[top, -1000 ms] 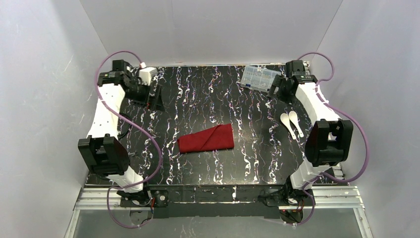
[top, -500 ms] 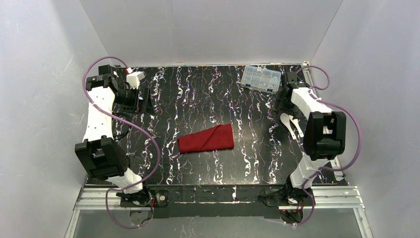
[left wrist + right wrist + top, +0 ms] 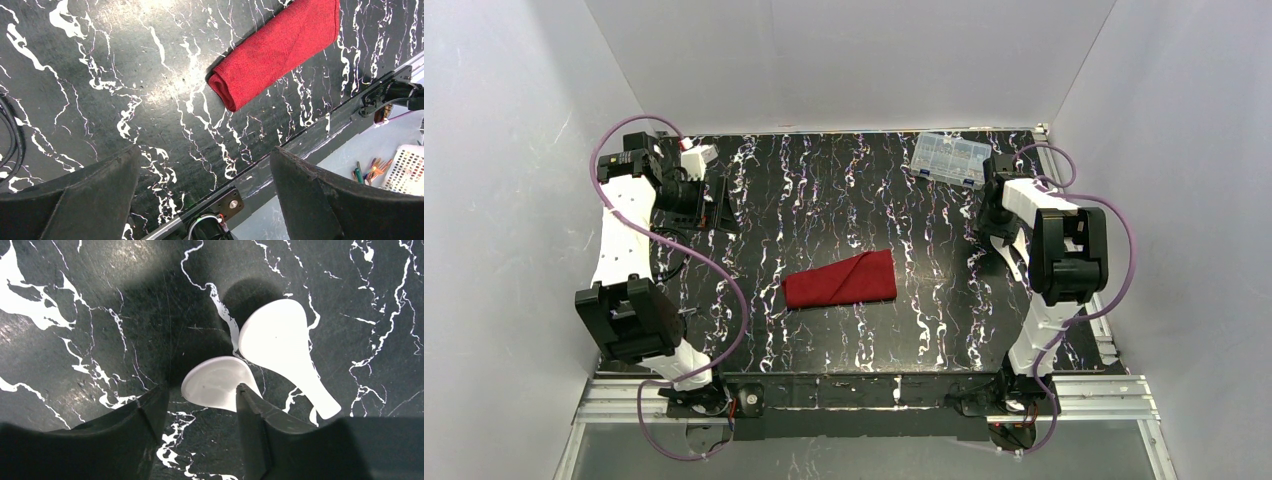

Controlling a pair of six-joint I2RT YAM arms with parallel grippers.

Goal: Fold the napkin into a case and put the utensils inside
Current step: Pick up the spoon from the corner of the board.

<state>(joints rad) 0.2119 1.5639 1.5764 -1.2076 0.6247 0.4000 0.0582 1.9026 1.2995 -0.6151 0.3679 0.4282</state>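
While the red napkin [image 3: 841,280] lies folded into a narrow pouch on the table [image 3: 824,190], the right arm [image 3: 1064,250] has swung down over the two white spoons [image 3: 215,385], which lie side by side well to the right of the napkin. A second ago it hung above them with its grip spread wide. Now the right fingers [image 3: 252,420] straddle the rounded head of one of them and have drawn partway together. A dark gap shows beside the head, so they are apart, not yet clamped on it. The other spoon [image 3: 285,347] lies just beside, the two heads nearly touching.

The left arm [image 3: 624,215] has pulled back to the far left of the napkin. The left fingers [image 3: 75,200] stand wide apart with nothing between them. A clear plastic box [image 3: 951,158] sits beyond the napkin, to its right.

Folding looks finished, and the pickup of a spoon appears to be starting. A pinch on a smooth rounded head could slip or nudge its neighbour.
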